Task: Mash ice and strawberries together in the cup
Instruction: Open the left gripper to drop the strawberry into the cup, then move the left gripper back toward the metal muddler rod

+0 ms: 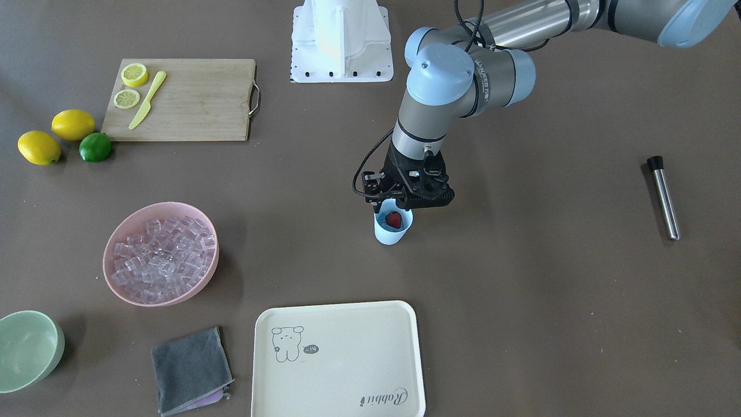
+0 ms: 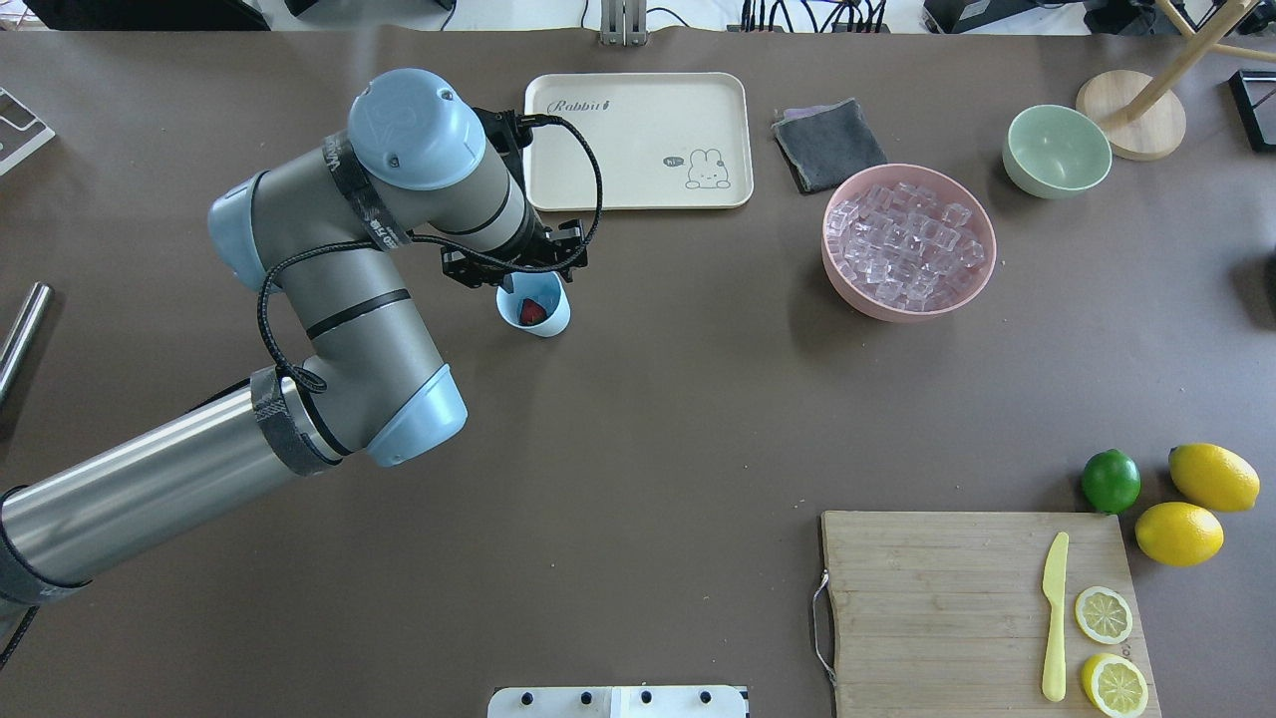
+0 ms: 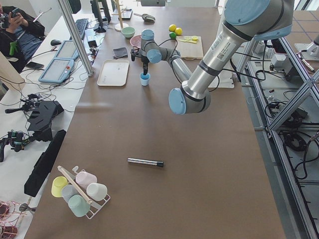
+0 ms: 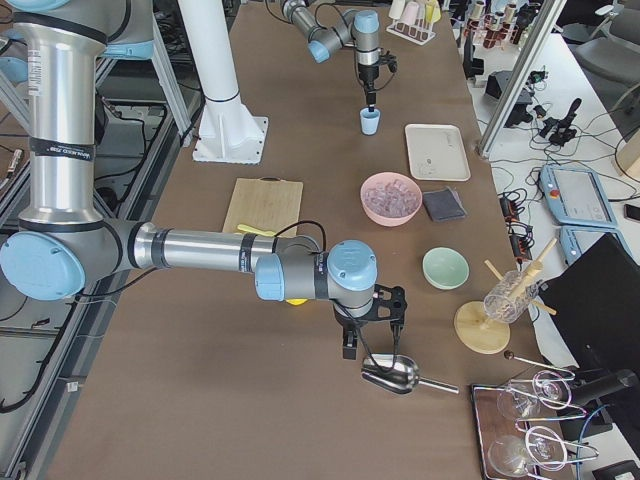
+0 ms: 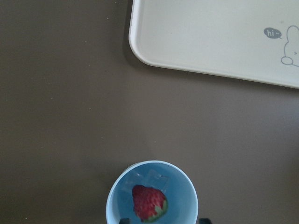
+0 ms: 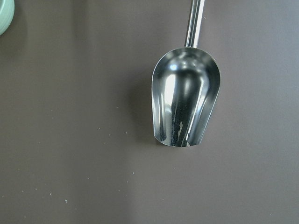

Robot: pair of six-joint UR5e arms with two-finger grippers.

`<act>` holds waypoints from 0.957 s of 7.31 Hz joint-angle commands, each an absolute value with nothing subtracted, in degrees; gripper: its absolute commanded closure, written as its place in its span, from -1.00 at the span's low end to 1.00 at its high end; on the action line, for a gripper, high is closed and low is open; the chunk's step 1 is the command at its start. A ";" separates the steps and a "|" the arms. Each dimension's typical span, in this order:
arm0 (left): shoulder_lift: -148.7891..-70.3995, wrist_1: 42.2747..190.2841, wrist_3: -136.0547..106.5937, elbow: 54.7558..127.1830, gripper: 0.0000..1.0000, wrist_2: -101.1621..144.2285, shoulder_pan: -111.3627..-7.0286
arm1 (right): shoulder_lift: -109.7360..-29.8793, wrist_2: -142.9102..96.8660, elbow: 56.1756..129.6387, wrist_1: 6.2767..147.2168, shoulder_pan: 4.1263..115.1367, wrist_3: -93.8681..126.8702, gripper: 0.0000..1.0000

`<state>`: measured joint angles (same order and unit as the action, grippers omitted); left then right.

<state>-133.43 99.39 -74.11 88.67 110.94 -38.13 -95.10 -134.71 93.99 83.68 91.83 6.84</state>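
L pincer (image 1: 400, 200) wide, empty, over cup (image 1: 389, 234) w/ strawberry (image 1: 393, 219) + ice (image 5: 148, 175); R pincer (image 4: 372, 347): wide, empty, over scoop

Strawberry (image 1: 393, 219) sits in the cup (image 1: 392, 234), directly under my left end effector (image 1: 402, 200), mid-tabletop (image 1: 521, 289). Tray (image 2: 638, 140) lies just beyond the cup, cloth (image 2: 827, 145) right of the tray. Bowl (image 2: 902, 311) holding ice (image 2: 907, 244) is off to the cup's right. Scoop (image 6: 184, 102) lies below my right end effector (image 4: 372, 345).

On my brown surface (image 1: 521, 318) I see the blue cup (image 1: 389, 236) standing mid-table, a pink bowl (image 1: 107, 272), green bowl (image 1: 26, 347), grey cloth (image 1: 190, 369) and cream tray (image 1: 347, 370) along one edge, a cutting board (image 1: 197, 104) with two lemons (image 1: 73, 124) and a lime (image 1: 95, 147) beside it, and a steel rod (image 1: 664, 197) well apart.
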 commanded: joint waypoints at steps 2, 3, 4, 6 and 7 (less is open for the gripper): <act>-128.36 99.40 -72.52 90.25 -0.96 113.97 -42.43 | -95.01 -134.56 93.87 83.67 91.76 6.77 -1.00; -125.10 99.14 -66.16 91.22 -0.96 117.74 -45.93 | -94.92 -134.65 93.95 83.67 91.76 6.77 -1.00; -118.72 99.92 -58.79 93.49 -0.96 118.38 -48.05 | -95.01 -134.74 94.04 83.67 91.76 6.77 -1.00; -108.69 104.04 -47.17 93.87 -0.96 118.83 -54.11 | -95.10 -134.56 94.13 83.67 91.85 6.77 -1.00; -101.76 109.11 -40.41 93.61 -0.96 118.83 -57.62 | -95.10 -134.47 93.87 83.67 91.76 6.77 -1.00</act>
<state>-109.85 104.17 -48.74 93.64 118.68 -53.44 -95.08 -134.58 94.05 83.67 91.81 6.77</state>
